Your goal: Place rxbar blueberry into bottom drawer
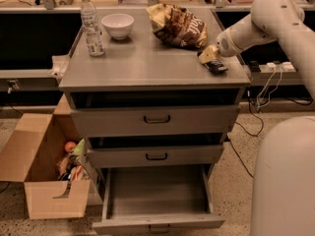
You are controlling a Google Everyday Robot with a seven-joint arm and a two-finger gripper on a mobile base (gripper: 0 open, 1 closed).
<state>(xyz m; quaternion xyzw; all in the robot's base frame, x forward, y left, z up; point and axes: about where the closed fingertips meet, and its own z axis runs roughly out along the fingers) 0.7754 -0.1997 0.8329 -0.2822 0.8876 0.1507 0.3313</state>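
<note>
The rxbar blueberry [216,66], a small dark flat bar, lies on the cabinet top [147,63] near its right front corner. My gripper [208,56] is low over the top, right at the bar's left end. Whether it holds the bar does not show. The bottom drawer [158,223] is pulled out below the two upper drawers, and nothing shows inside it.
A brown-and-cream chip bag [177,26] lies just behind the gripper. A white bowl [117,25] and a water bottle [91,23] stand at the back left. An open cardboard box [44,173] with items sits on the floor at the left. Cables [268,82] hang at the right.
</note>
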